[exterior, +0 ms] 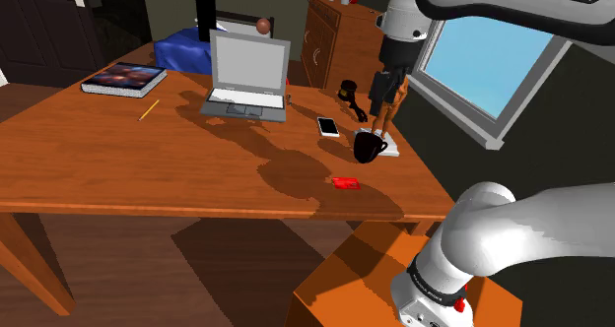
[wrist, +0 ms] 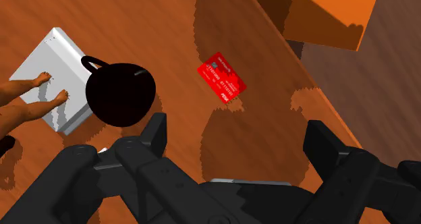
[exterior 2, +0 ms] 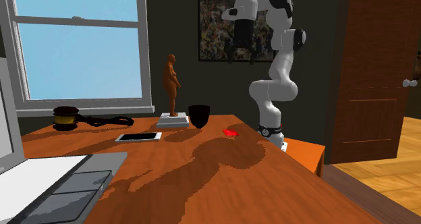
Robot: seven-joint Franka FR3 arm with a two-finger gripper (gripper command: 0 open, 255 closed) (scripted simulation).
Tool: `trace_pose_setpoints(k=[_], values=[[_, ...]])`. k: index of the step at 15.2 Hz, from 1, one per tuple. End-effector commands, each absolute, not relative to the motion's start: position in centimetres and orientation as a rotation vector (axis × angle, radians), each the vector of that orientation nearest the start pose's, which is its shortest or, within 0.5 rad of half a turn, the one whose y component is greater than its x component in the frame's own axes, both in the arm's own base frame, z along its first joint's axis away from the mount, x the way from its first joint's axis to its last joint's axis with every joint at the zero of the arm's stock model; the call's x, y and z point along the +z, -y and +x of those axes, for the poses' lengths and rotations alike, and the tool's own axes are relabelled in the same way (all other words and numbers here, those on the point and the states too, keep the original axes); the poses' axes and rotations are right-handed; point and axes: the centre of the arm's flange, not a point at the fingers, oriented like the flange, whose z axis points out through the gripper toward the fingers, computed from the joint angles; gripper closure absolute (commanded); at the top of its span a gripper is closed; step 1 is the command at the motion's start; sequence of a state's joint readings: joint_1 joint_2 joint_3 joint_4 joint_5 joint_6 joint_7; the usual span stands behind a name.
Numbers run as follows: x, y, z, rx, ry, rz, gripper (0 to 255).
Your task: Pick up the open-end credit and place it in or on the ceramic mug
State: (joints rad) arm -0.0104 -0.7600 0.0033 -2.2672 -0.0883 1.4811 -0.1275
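A small red credit card (exterior: 345,183) lies flat on the wooden table (exterior: 148,167) near its front edge. A black mug (exterior: 370,146) stands upright a short way behind it, beside a brown figurine (exterior: 394,103) on a white base. My gripper (exterior: 387,97) hangs high above the mug and card, open, with nothing between its fingers. In the wrist view the card (wrist: 221,78) lies ahead of the gripper (wrist: 239,131), between the two fingers, and the mug (wrist: 120,94) shows its dark mouth beside the left finger (wrist: 155,131). From the side, card (exterior 2: 231,132) and mug (exterior 2: 199,115) sit below the gripper (exterior 2: 245,56).
A white phone (exterior: 328,126), an open laptop (exterior: 246,79), a pencil (exterior: 149,109) and a book (exterior: 123,80) share the table. A black gavel with a gold band lies by the window. The orange stand (exterior: 365,276) adjoins the table edge.
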Motion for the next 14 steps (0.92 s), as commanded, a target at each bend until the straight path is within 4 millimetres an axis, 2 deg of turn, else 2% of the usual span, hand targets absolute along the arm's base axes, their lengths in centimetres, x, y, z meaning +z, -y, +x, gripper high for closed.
trace_pose_setpoints(k=[1, 7, 14], values=[[61.7, 1.2, 30.5, 0.052, 0.182, -3.224, 0], [53.9, 4.8, 27.6, -0.226, 0.526, -3.076, 0], [43.9, 8.3, 26.8, -0.521, 0.886, -2.831, 0]])
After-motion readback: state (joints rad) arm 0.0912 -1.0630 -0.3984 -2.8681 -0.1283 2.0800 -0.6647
